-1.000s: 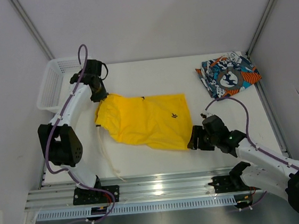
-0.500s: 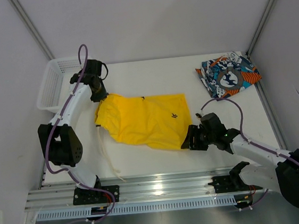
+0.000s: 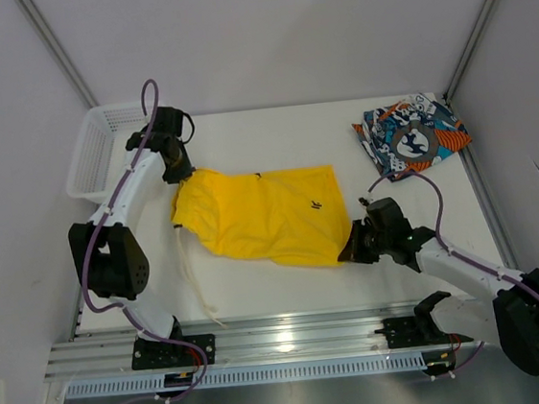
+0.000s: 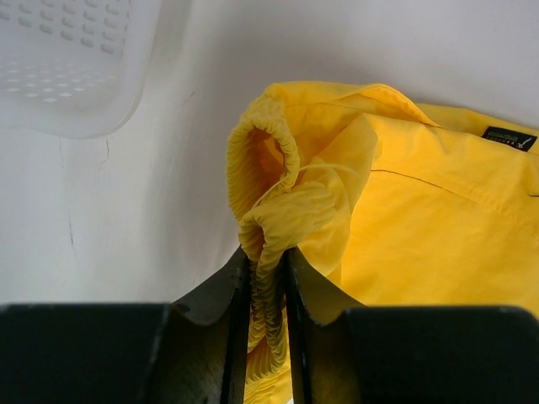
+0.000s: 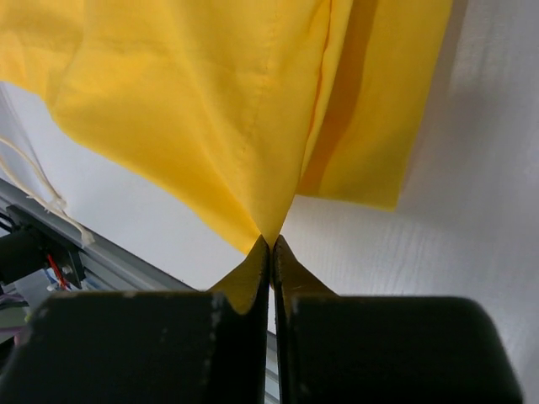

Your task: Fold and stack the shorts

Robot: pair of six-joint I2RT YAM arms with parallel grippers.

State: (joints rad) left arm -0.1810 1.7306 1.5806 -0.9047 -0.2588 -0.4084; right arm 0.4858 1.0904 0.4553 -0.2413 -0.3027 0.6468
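Thin, bright yellow shorts [image 3: 261,217], spread near the centre of a white table [image 3: 272,134], waist toward 9 o'clock, leg hems toward 3. Pinched at both ends: left gripper [image 3: 182,174] clamped on the gathered elastic waistband [image 4: 265,168] at about 10 o'clock, right gripper [image 3: 350,249] closed tight on a corner of the leg hem at about 4 o'clock.

Probably light, limp and a little slick. Apt to sag and crease between the two grips, so best taken at corners and seams and lifted from both ends together.

Smooth woven cloth with stitched seams, a small black label near the waist, a white drawstring [image 3: 193,278] trailing toward 7 o'clock.

Smaller printed shorts [image 3: 412,136], busy blue, orange, black and white, lying in a compact rough square at 2 o'clock, well apart from both grippers. White plastic mesh basket [image 3: 91,153] at 10 o'clock, just beyond the left gripper.
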